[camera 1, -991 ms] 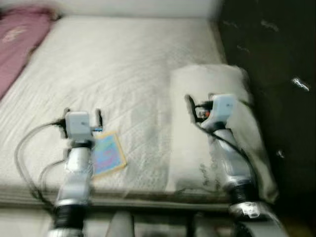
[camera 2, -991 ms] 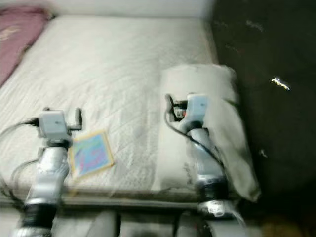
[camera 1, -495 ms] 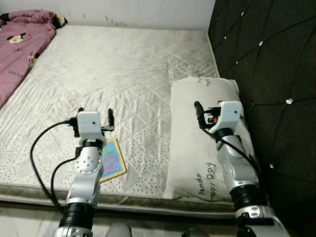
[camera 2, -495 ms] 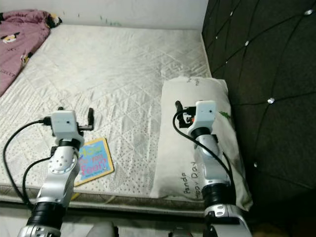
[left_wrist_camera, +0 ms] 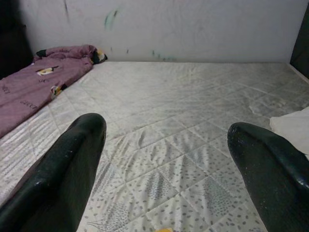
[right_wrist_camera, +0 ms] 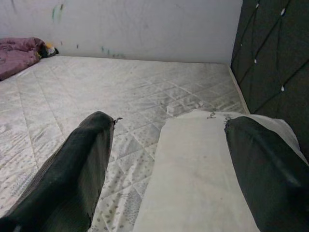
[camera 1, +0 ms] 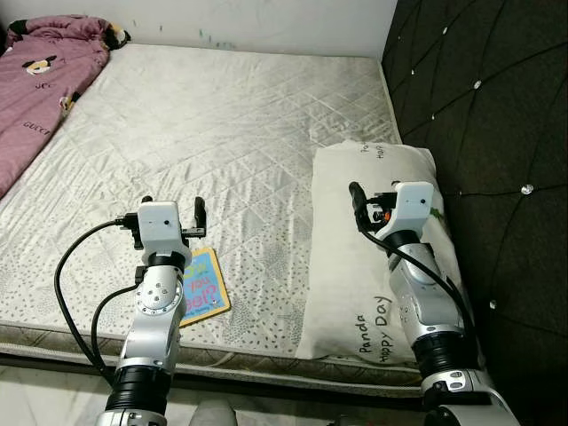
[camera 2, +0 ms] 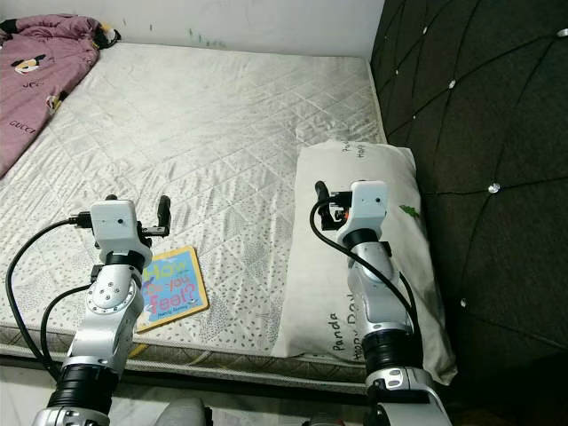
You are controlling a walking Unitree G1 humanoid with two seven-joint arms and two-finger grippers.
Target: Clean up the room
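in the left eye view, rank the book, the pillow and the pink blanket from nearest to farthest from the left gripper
1. Book: on the mattress just below the left gripper.
2. Pillow: to its right, by the dark headboard.
3. Pink blanket: far corner of the bed, on the robot's left.

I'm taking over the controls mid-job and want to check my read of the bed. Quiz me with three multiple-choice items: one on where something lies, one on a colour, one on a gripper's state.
1. Where does the book lie?
A. On the pillow
B. On the mattress near its front edge, by the left arm
C. On the pink blanket

2. What colour is the blanket at the far left of the bed?
A. Pink
B. Green
C. Black

3. How do the fingers of the left gripper stand?
A. Shut on the book
B. Shut on nothing
C. Open, holding nothing

Key: 1 B, the book rests on the mattress beside the left arm, apart from the pillow. 2 A, the blanket is plainly pink. 3 C, the left wrist view shows bare mattress between the two spread fingers.
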